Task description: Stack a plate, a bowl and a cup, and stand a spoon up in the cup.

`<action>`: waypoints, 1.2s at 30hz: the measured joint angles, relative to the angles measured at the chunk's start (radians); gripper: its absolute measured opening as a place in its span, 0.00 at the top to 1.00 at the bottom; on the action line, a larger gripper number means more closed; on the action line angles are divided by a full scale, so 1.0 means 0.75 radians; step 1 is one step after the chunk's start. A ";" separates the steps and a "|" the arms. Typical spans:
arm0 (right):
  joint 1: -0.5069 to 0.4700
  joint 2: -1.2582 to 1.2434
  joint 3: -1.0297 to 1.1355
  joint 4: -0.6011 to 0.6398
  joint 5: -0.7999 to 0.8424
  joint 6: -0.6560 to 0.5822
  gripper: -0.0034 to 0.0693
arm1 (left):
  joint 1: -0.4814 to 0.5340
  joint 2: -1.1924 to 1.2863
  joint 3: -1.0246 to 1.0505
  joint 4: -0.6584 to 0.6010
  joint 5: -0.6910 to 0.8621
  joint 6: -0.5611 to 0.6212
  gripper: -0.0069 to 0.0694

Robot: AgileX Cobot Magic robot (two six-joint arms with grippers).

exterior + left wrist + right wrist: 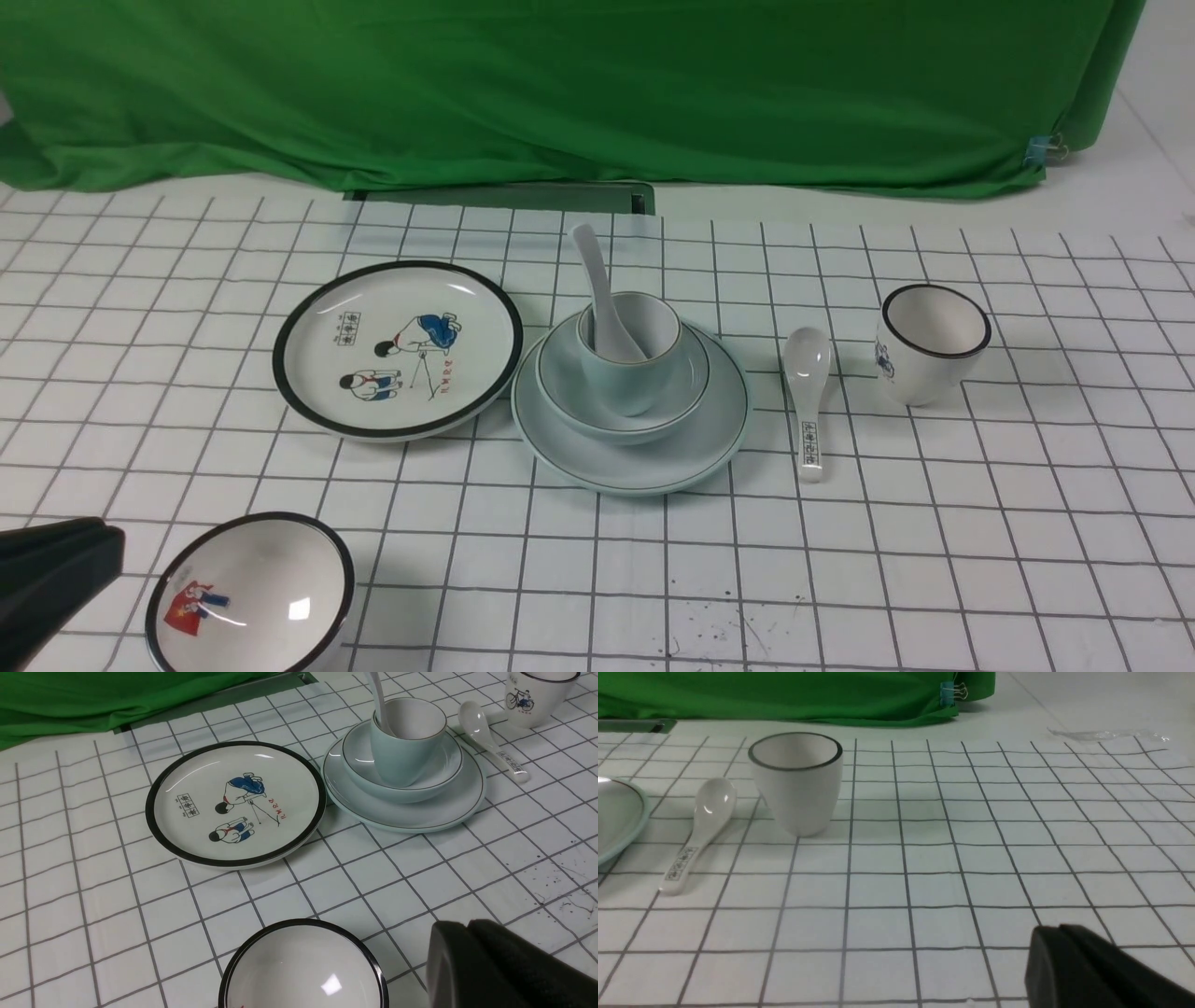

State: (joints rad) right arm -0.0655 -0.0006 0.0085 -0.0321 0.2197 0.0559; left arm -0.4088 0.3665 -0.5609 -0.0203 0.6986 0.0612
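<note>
Both sets of jaws are pressed together and hold nothing: the left gripper (89,551) hangs well up at the near left of the table, just beside the black-rimmed bowl (250,597), and the right gripper (1057,952) shows only in its own wrist view, over bare grid cloth well apart from any dish.

At the middle of the checked cloth, the plate (653,457) carries the bowl (681,392), the bowl carries the cup (627,373), and the spoon (602,299) stands in the cup with its handle leaning back and to the left, resting against the rim. By the look of it the stack is complete and nothing is left to place.

Round it lie the other pieces: the cartoon plate (397,350), whose rim lies touching or nearly touching the stack's left side, the printed spoon (808,401) just right of the plate, and the black-rimmed cup (934,343) beyond that.

What could go wrong now is a disturbance. The cup sits slightly off-centre in the bowl, and the leaning spoon puts weight on one side of it, so a knock to the table or to the cartoon plate could tip the cup or slide the spoon out. The left arm is the likelier cause, since a careless move down from where it hangs could strike the black-rimmed bowl first.
</note>
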 joint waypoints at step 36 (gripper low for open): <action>0.000 0.000 0.000 -0.002 0.001 0.002 0.85 | 0.148 -0.131 0.282 0.036 -0.481 0.000 0.95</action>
State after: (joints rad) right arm -0.0655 -0.0006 0.0085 -0.0333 0.2202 0.0571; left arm -0.2974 0.2682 -0.3497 0.0067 0.3375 0.0609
